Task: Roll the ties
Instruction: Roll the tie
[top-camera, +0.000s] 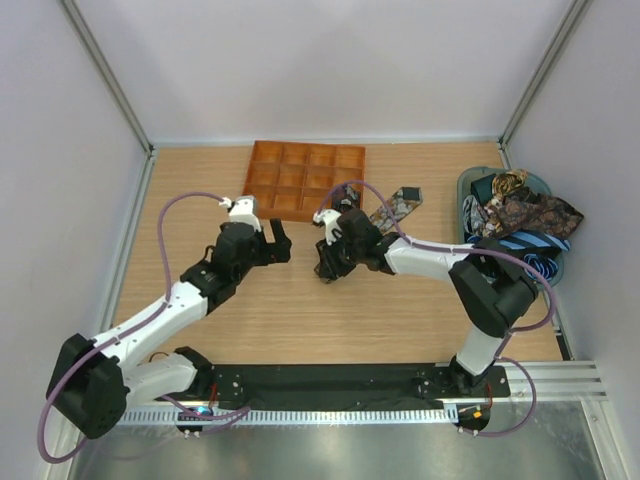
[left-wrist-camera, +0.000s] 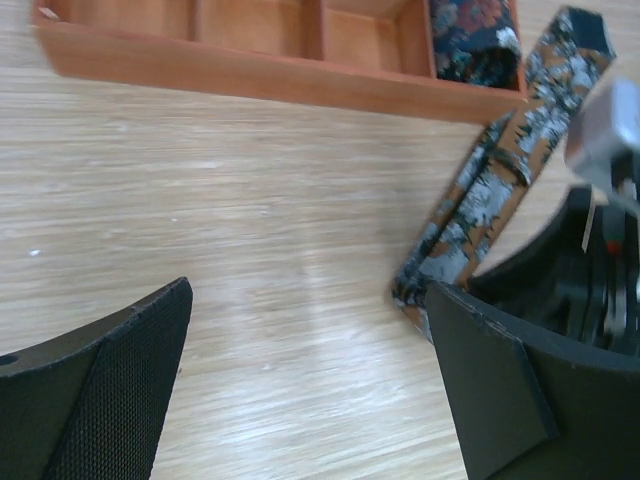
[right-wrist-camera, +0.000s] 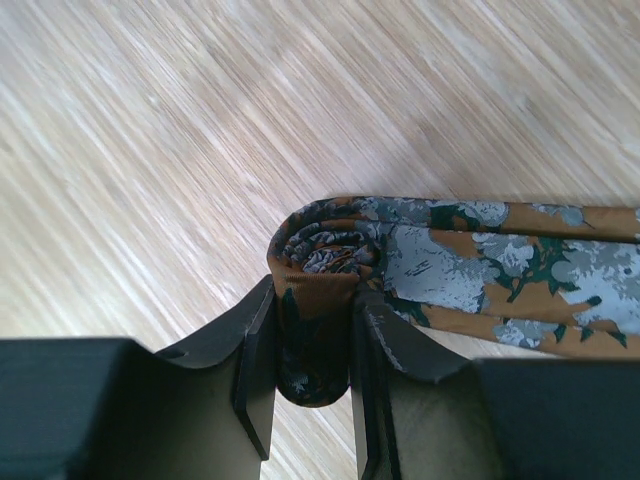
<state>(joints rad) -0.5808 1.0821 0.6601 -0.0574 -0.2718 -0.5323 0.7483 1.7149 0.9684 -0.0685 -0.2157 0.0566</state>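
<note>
Tie (right-wrist-camera: 480, 265) in brown paisley, clamped at its coiled end between the fingers of the right claw (right-wrist-camera: 313, 300), with the rest lying flat on the desk (top-camera: 300, 300) toward the orange tray (top-camera: 305, 180). Left claw (top-camera: 280, 242) spread wide, gripping nothing, just left of that coil. Further right, at the desk's edge, a teal tub (top-camera: 463, 198) heaped with more ties (top-camera: 525, 215), paisley and blue-striped.

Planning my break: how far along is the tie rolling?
Done: one dark floral tie sits in a corner compartment of the orange gridded tray. In hand: the right tool pinches the coiled start of a brown paisley tie, most of it unrolled on the wooden table. The left tool is open, empty. Left: the heap of ties in the teal bin.
</note>
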